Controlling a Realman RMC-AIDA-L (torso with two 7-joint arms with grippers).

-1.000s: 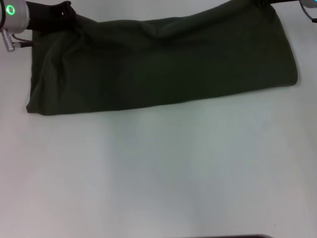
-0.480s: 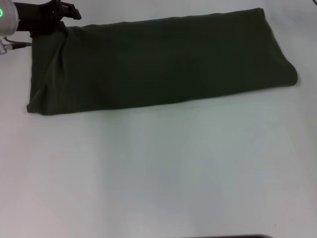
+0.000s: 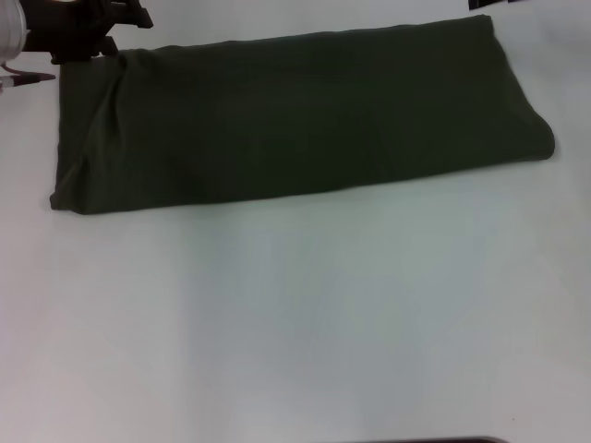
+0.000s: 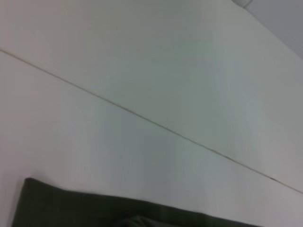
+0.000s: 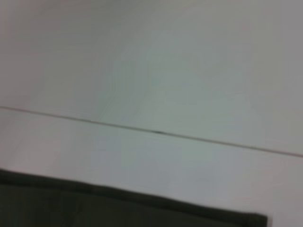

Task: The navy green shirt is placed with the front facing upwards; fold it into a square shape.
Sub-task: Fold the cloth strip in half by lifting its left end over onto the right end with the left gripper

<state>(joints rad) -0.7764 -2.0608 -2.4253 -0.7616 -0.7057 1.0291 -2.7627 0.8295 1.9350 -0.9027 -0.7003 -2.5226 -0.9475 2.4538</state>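
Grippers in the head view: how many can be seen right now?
1. The left gripper sits at the far left corner of the folded navy green shirt. A dark sliver at the shirt's far right corner may be the right one; unclear.

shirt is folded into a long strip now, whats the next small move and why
Probably bring the left end effector down onto the navy green shirt at its left end, to fold that end across: the shirt lies as a long band on the table, not yet square.

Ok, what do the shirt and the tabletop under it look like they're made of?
The navy green shirt: soft matte knit, probably cotton, judging by its rounded fold edges and shallow creases with no shine. The table: hard, smooth, off-white with a faint sheen, likely laminate or painted board; a thin seam line suggests joined panels.
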